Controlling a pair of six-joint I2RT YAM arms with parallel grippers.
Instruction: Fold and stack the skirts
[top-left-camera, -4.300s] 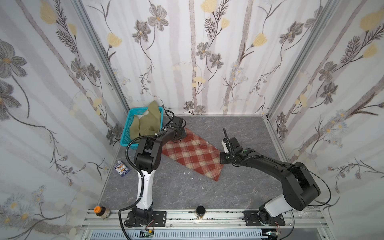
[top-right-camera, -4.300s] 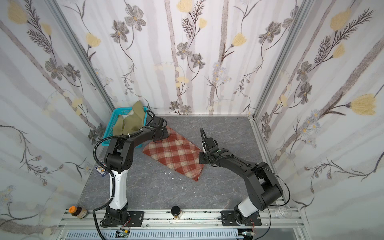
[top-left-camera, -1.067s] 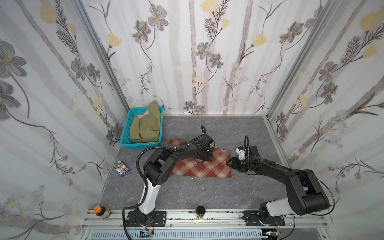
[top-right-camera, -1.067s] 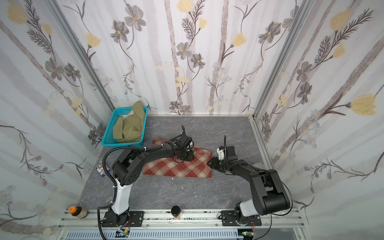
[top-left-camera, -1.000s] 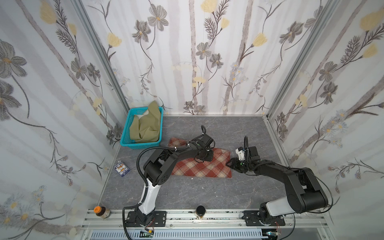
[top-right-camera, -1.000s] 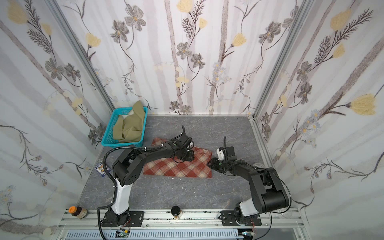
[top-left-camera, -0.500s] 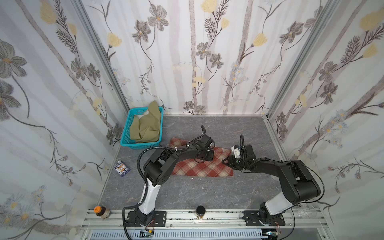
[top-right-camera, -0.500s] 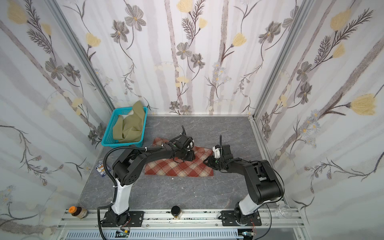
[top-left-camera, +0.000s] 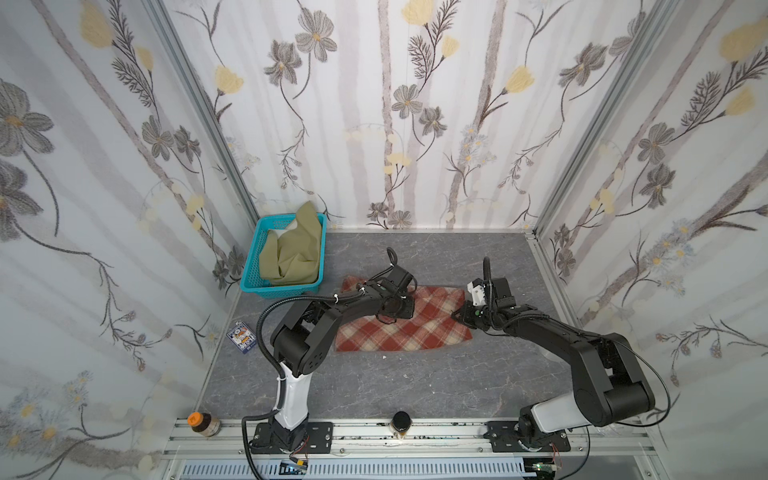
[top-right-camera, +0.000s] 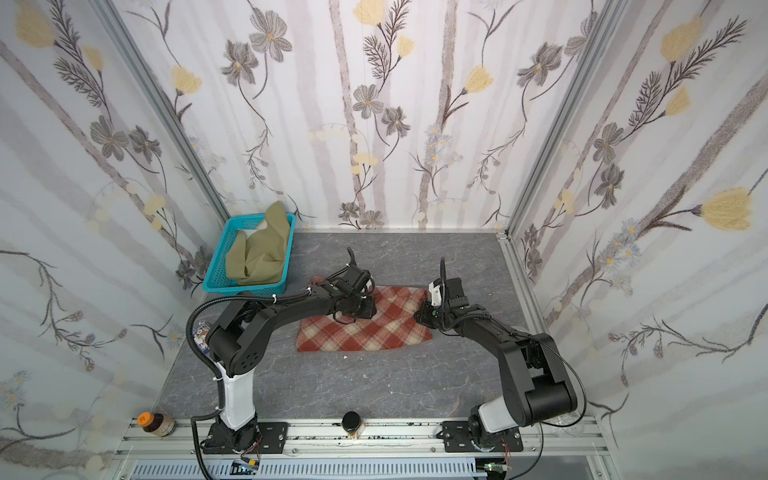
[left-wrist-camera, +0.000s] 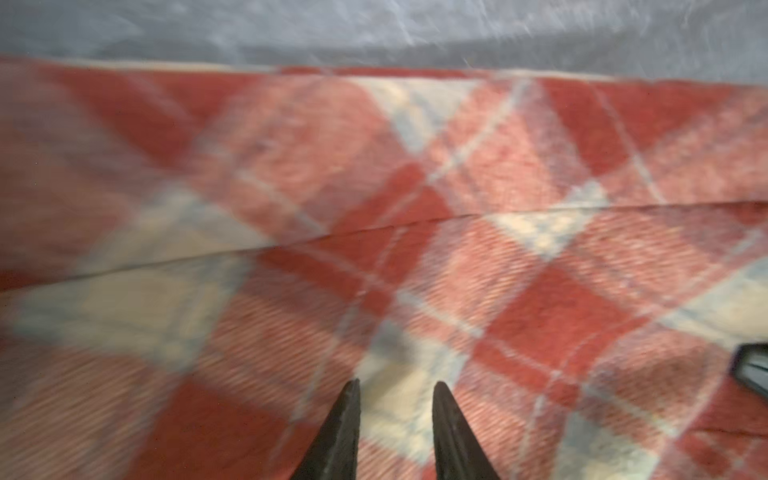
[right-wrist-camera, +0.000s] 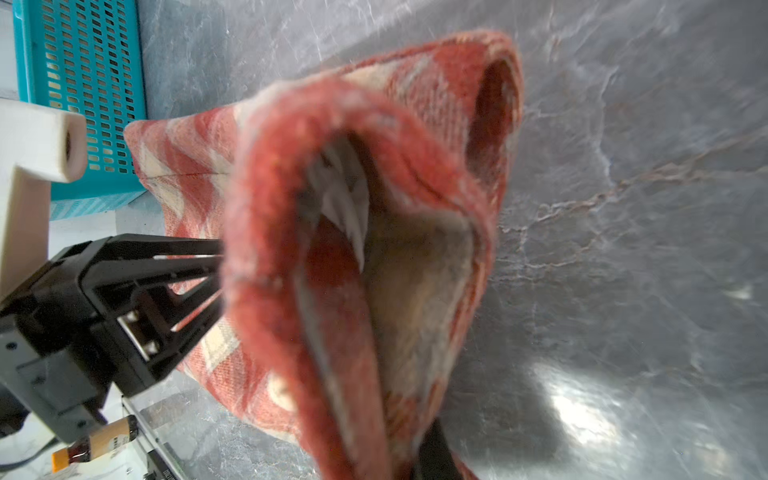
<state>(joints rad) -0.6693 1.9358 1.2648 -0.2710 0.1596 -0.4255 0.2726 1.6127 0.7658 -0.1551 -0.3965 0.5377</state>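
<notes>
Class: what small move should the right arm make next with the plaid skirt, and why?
Probably pull the pinched edge rightward, away from the left gripper: the right fingers grip the plaid skirt at its end, and the left fingers press its middle.

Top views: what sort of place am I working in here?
Probably a staged robot test booth, not a real room: flowered wallpaper panels held by aluminium posts, a grey marbled tabletop, and a slotted mounting rail along the front edge.
</notes>
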